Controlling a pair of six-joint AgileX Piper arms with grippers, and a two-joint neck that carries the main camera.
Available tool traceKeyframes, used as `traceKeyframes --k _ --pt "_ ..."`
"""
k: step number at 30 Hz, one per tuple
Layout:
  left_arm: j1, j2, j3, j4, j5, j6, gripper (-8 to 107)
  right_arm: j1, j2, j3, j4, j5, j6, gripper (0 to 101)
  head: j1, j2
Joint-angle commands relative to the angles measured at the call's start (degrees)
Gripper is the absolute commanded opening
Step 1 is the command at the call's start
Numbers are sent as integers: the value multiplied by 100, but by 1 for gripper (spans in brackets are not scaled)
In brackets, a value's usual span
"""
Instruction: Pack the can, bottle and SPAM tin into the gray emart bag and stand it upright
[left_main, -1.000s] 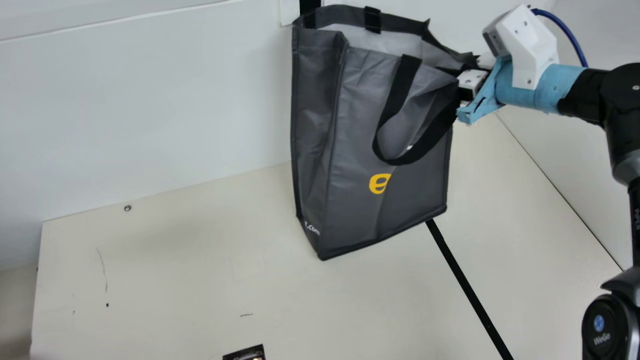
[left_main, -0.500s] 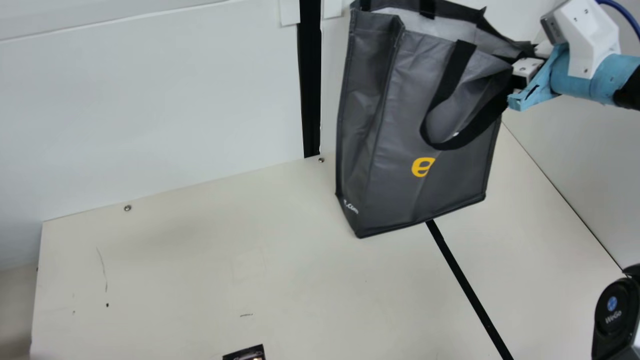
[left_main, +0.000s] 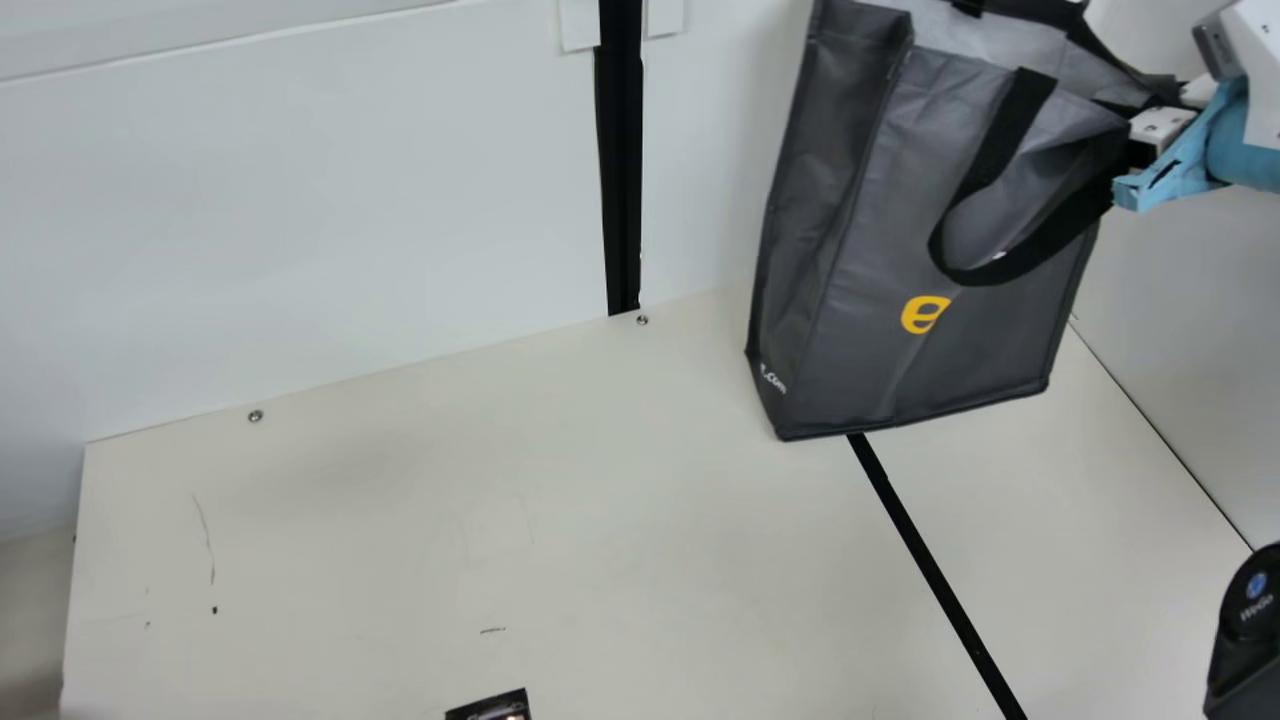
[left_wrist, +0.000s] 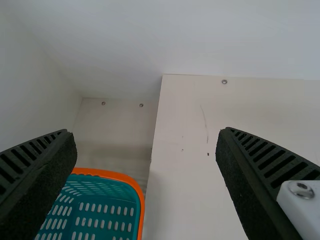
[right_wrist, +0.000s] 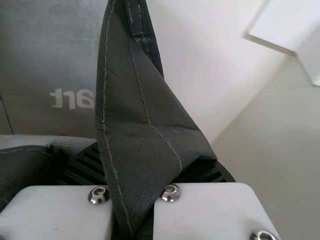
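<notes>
- Main view: my right gripper (left_main: 1160, 128) is clamped on the gray bag (left_main: 850, 240), up at the mouth, on the side toward the view's right edge.
- Right wrist view: ribbed fingers (right_wrist: 82, 165) closed on a dark fold of bag fabric; the fold runs down between the two white finger mounts (right_wrist: 200, 210).
- Left wrist view: my left gripper (left_wrist: 145, 132) is wide open, ribbed fingers well apart, holding nothing.
- Bag: mouth up, roughly upright, top leaning toward the view's right. Can't tell if the base touches the table. Contents hidden.
- Black handle (left_main: 1000, 150) loops down the front face, above the yellow mark (left_main: 925, 314).
- Cream table (left_main: 400, 560): black strip (left_main: 930, 560) runs from under the bag's outline down toward me.
- Dark printed item (left_main: 490, 707) at main view's bottom edge, mostly cut off; can't tell what.
- Teal basket (left_wrist: 142, 210), orange rim, sits just beside the table's edge in the left wrist view.
- White walls behind; black vertical strip (left_main: 620, 170) on the back one, left of the bag.
</notes>
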Motion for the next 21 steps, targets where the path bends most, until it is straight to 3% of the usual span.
traceKeyframes --k 1,18,21 --pt "0 0 0 0 0 0 90 -92 43 -109 -17 28 29 0 -130 -5" --pt "0 0 0 0 0 0 90 -652 465 -828 -118 262 275 0 -130 -5" --pt "0 0 0 0 0 0 90 -699 497 -845 -123 273 303 10 -130 -5"
